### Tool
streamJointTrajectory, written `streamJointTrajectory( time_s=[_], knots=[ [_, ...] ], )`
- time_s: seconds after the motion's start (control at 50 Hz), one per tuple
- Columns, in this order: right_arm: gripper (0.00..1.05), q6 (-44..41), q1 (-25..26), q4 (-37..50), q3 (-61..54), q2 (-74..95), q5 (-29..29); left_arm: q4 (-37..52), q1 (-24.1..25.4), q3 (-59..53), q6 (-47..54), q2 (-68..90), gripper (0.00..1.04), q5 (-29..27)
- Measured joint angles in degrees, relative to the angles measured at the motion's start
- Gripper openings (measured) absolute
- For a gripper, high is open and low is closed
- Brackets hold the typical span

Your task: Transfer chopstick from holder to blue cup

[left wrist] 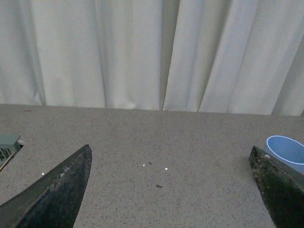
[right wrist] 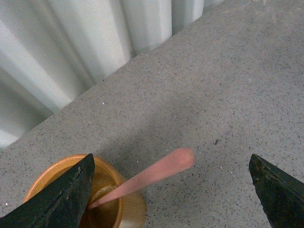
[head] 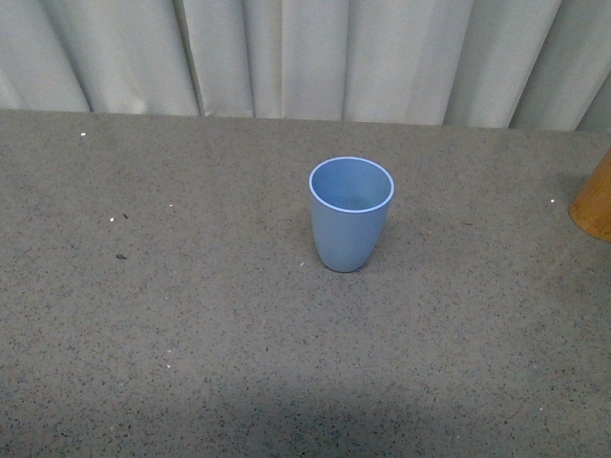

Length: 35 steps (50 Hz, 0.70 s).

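Left fingers (left wrist: 57, 194): spread wide apart with nothing between them, hanging above the table (head: 191, 315); the blue cup (head: 350, 212) shows partly behind one finger in the left wrist view, its rim (left wrist: 287, 149) cut by the frame edge.
Right fingers (right wrist: 61, 199): also spread wide and gripping nothing, well to the right of the blue cup, poised over the holder (right wrist: 130, 211); one finger overlaps the holder's rim in the right wrist view.
Chopstick (right wrist: 152, 173): pink, not in the blue cup; its lower end sits inside the holder and it leans out over the rim, the thicker rounded end up, between the two right fingers and touching neither as far as can be seen.
Table: grey and speckled, with a dark shadow on the strip nearer than the blue cup.
Blue cup: upright on the table, mouth open, nothing seen inside.
Holder (head: 594, 205): orange-brown wood, to the right of the blue cup and well apart from it, cut by the front view's right edge.
Pale green object (left wrist: 8, 145): at the far side of the left wrist view from the blue cup, mostly out of frame; what it is cannot be told.
Curtain (head: 305, 57): pale, pleated, hanging behind the blue cup along the table's far edge.
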State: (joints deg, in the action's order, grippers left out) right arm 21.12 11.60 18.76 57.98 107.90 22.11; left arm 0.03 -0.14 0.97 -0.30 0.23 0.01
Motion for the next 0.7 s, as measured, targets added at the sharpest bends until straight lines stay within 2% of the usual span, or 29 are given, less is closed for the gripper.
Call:
streamJointTrajectory(
  time_s=[0.22,0.56,0.7],
  knots=[
    [0.95,-0.09,-0.63,-0.37,1.22,1.03,0.31,0.00,0.00,0.00,0.00,0.00,0.98,-0.02],
    [0.28,0.04,-0.92,0.85,0.55,0.96,-0.09,0.00,0.00,0.00,0.00,0.00,0.98,-0.02],
    [0.10,0.81,-0.94,1.33,-0.20,0.31,-1.42,0.00,0.00,0.00,0.00,0.00,0.98,0.00]
  ],
)
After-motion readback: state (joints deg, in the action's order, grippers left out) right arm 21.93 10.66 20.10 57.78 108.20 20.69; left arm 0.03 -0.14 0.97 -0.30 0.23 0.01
